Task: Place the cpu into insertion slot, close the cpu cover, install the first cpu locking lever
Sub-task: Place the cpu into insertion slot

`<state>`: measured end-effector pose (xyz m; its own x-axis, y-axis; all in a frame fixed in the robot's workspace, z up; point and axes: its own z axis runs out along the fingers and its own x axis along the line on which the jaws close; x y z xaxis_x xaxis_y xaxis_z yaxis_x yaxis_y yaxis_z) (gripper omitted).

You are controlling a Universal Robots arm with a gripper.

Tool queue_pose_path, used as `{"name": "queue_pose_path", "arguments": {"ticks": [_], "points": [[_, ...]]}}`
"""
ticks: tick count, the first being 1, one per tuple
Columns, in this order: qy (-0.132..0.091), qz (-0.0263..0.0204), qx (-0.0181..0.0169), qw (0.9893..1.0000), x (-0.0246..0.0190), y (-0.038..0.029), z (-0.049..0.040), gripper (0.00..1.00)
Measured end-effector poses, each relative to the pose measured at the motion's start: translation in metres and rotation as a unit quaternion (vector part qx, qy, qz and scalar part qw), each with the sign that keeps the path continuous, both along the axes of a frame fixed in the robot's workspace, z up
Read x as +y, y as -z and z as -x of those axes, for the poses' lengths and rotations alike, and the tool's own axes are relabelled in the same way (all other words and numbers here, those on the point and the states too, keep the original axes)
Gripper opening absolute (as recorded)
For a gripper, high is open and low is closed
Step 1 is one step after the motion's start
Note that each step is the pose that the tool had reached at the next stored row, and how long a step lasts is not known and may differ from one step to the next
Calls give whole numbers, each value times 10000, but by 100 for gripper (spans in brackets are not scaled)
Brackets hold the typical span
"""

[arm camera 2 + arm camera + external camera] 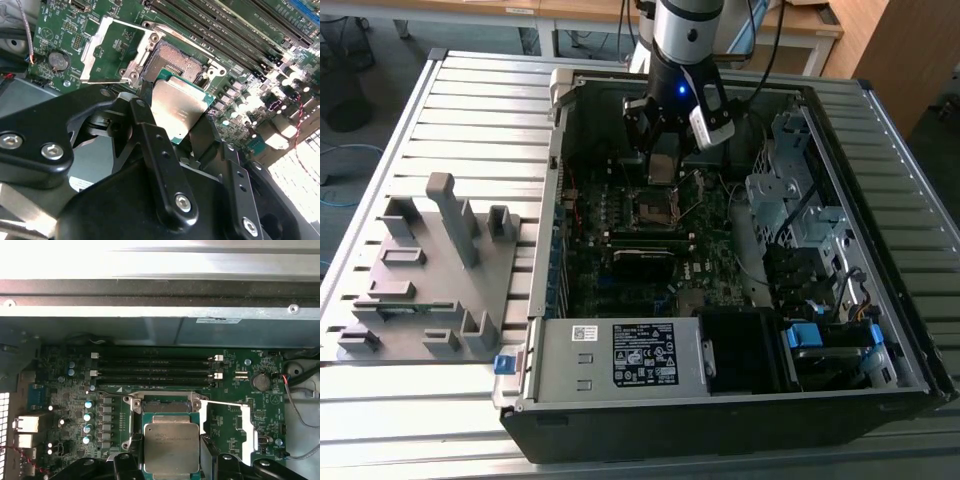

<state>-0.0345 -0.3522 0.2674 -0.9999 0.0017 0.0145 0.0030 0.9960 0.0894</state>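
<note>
My gripper [664, 160] reaches down into the open computer case and is shut on the cpu [180, 107], a flat silver-topped square chip with a green edge. Its black fingers [134, 452] press on two opposite sides of the cpu [171, 447]. The insertion slot [172, 62] lies right beneath and just beyond the chip, its dark centre uncovered. I cannot tell if the chip touches the insertion slot [166, 407]. The cpu cover [91, 48] is swung open and lies to one side of the slot. In the first wrist view the cpu cover [245, 430] shows as a silvery frame.
The insertion slot [655, 210] sits mid-board in the case. Memory slots [155, 370] run past the socket, with a coin battery [261, 381] close by. A power supply [620, 355] fills the case's near end, and drive bays [800, 220] line the exterior view's right. A grey fixture tray [430, 270] stands outside the case.
</note>
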Motion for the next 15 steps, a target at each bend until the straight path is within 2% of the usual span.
{"name": "queue_pose_path", "arguments": {"ticks": [4,15], "points": [[0,-1,0,10000,0,45,0,54],[0,0,0,10000,0,64,2,54]]}}
